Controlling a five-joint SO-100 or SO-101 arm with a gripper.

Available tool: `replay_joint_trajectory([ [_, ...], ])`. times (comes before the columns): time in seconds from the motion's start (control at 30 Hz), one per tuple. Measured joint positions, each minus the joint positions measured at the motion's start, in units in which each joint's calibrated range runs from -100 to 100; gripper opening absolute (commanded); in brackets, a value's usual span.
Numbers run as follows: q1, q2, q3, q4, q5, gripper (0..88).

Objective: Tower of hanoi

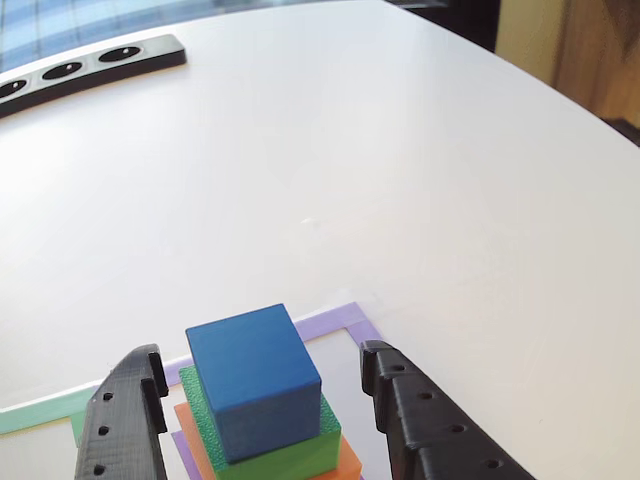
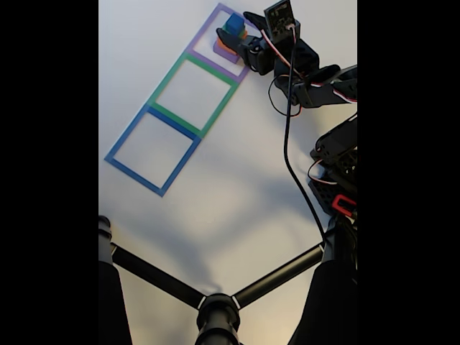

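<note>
The tower of hanoi stands stacked inside a purple tape square (image 1: 335, 320). From the top down it is a blue cube (image 1: 255, 375), a green block (image 1: 300, 455), an orange block (image 1: 348, 462) and a purple slab (image 1: 183, 450) showing only at its edge. My gripper (image 1: 262, 355) is open, and its black fingers (image 1: 125, 415) stand on either side of the blue cube without touching it. In the fixed view the stack (image 2: 231, 34) sits at the top, with the gripper (image 2: 237, 27) around it.
Green (image 2: 164, 79) and blue (image 2: 129, 133) tape squares continue in a row down-left from the purple tape square (image 2: 208, 25). A black strip with round holes (image 1: 90, 65) lies at the table's far edge. Black tripod legs (image 2: 215, 302) cross the bottom of the fixed view.
</note>
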Motion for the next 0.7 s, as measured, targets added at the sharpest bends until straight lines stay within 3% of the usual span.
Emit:
replay_joint_trajectory([
  [0.17,0.0,0.0,0.0,0.0,0.0,12.4],
  [0.7,-0.1,0.0,0.0,0.0,0.0,5.3],
])
